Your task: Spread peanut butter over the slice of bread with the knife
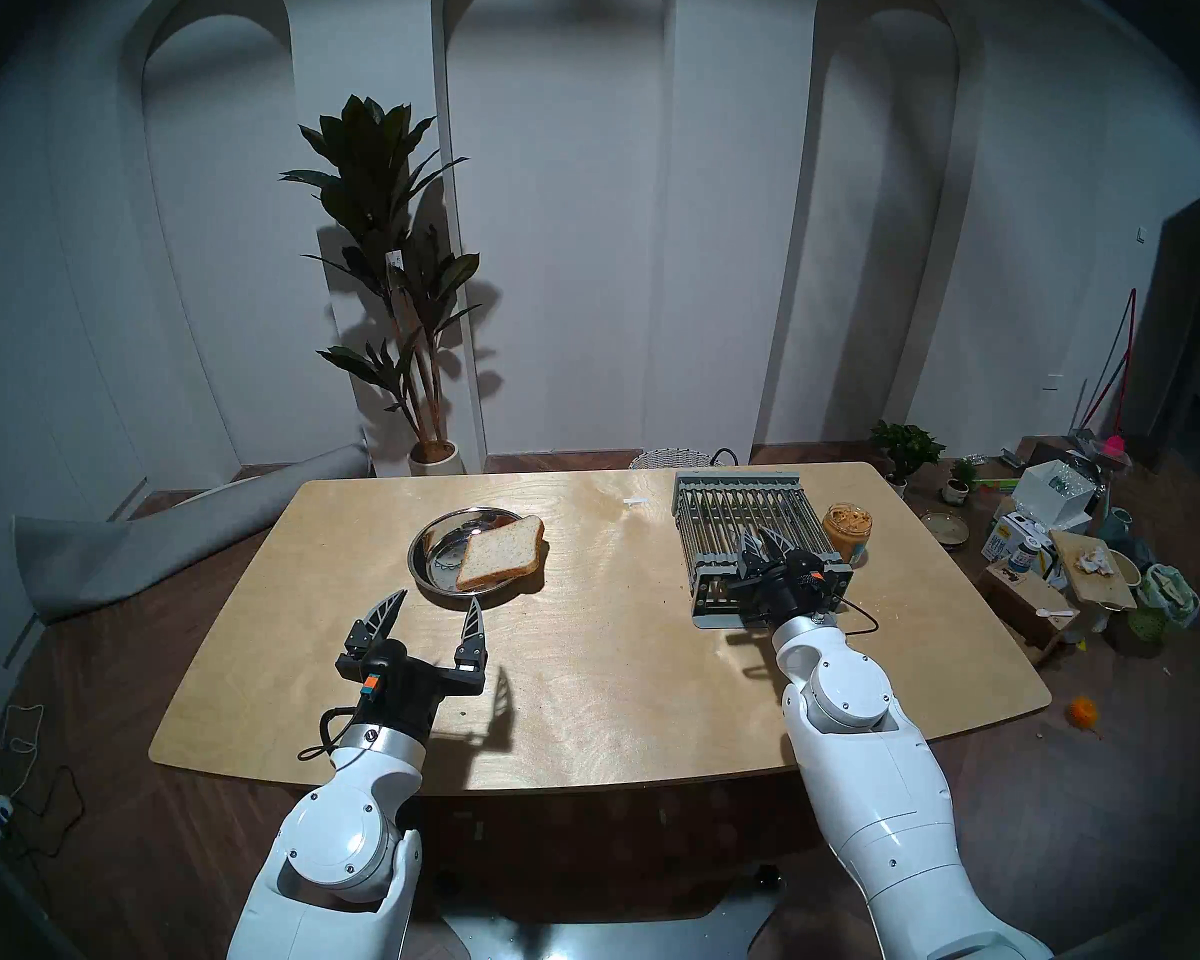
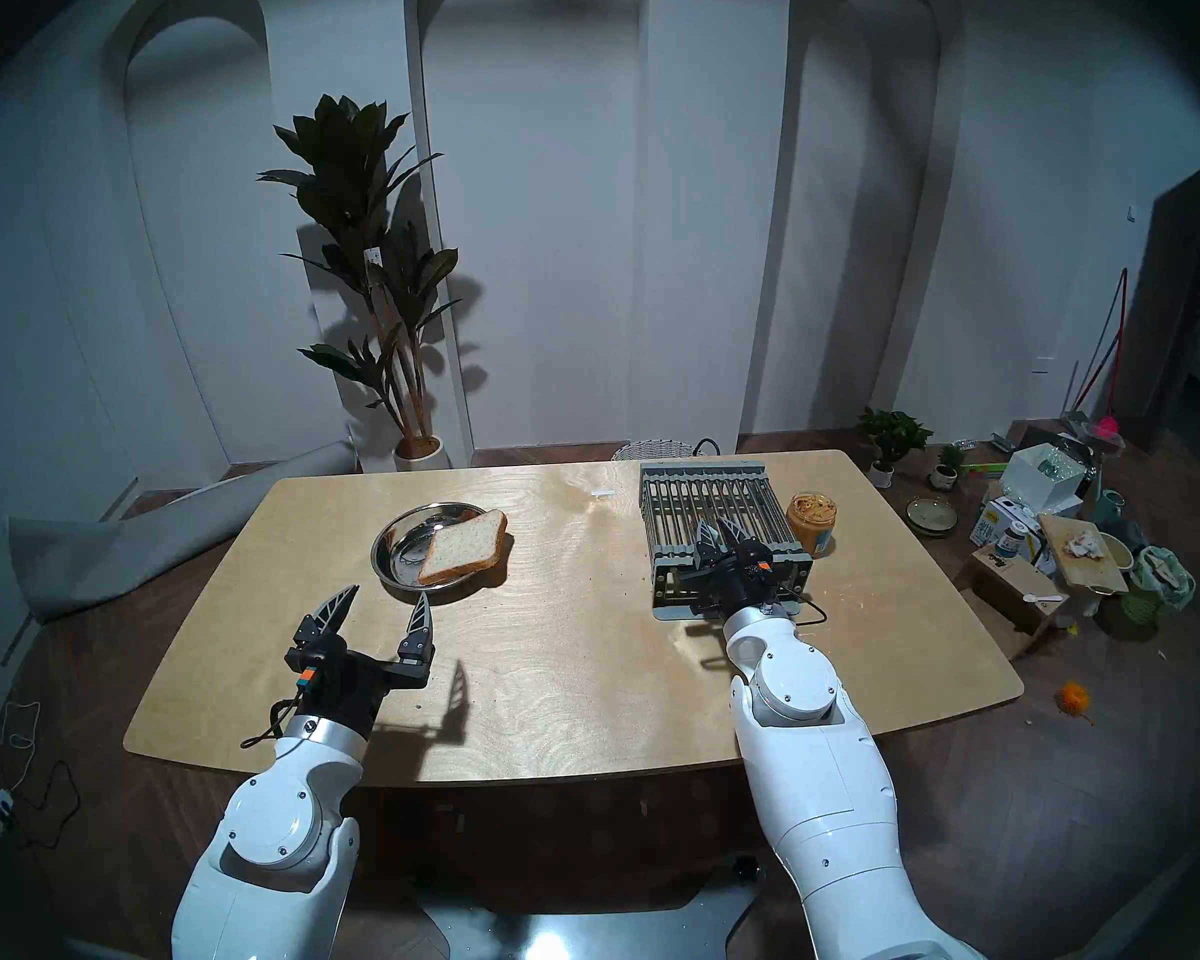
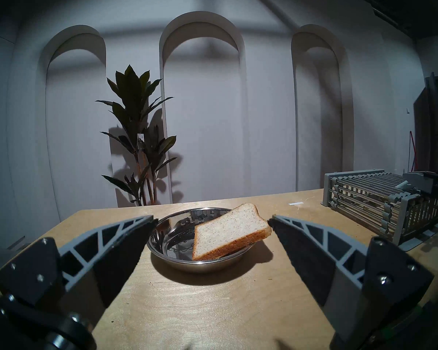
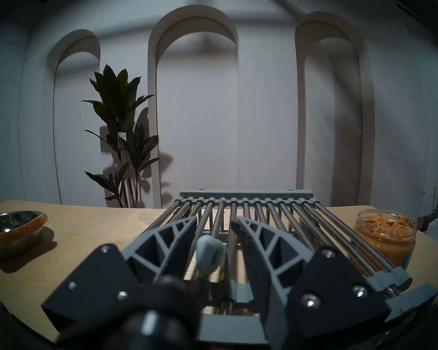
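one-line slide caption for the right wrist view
Right gripper half-closed around pale blue knife handle on grey slatted rack, beside open peanut butter jar.

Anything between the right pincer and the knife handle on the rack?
Nothing visible. The knife handle end sits in the gap of the right pincer, above the rack bars; its fingers have not yet closed on it.

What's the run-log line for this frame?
stage: knife pickup | right claw: astride knife handle on rack, not clamped | left claw: open, idle | bread: bare, on plate | jar: open
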`<move>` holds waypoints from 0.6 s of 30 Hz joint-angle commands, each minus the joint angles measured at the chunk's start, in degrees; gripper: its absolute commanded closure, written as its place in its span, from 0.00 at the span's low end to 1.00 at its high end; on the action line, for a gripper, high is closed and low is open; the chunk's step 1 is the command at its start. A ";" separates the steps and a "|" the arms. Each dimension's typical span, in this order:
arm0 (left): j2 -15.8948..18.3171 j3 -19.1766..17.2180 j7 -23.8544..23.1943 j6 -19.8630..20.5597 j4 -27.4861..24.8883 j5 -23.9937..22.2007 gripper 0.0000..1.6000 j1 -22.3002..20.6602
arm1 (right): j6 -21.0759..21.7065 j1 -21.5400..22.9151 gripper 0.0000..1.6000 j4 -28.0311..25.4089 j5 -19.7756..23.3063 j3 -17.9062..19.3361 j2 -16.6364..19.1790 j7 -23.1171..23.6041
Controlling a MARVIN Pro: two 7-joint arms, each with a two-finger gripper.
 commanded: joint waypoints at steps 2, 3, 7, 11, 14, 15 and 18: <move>0.15 0.01 -0.63 0.17 -2.24 -0.81 0.00 -0.04 | 0.30 0.57 0.53 -0.17 -0.25 -0.02 -0.14 -0.60; 0.24 0.01 -0.74 0.16 -2.47 -0.88 0.00 -0.01 | 0.36 0.58 0.54 -0.08 -0.32 -0.07 -0.11 -0.74; 0.37 -0.01 -0.85 0.43 -3.30 -0.77 0.00 0.06 | 0.78 0.61 0.61 0.06 -0.08 -0.15 -0.12 -0.98; 0.33 -0.07 -0.91 0.47 -3.62 -0.88 0.00 0.13 | 0.89 0.67 1.00 -0.02 0.51 -0.15 -0.34 -1.08; 0.26 -0.08 -0.76 0.69 -3.77 -0.79 0.00 0.17 | 1.12 0.59 1.00 -1.16 1.14 -0.05 -0.73 -1.31; 0.24 -0.08 -0.72 0.74 -3.81 -0.77 0.00 0.18 | 1.32 0.59 1.00 -1.49 1.21 -0.09 -0.74 -1.39; 0.22 -0.17 -0.68 0.70 -3.85 -0.80 0.00 0.18 | 1.58 0.43 1.00 -3.09 1.99 -0.07 -0.97 -1.28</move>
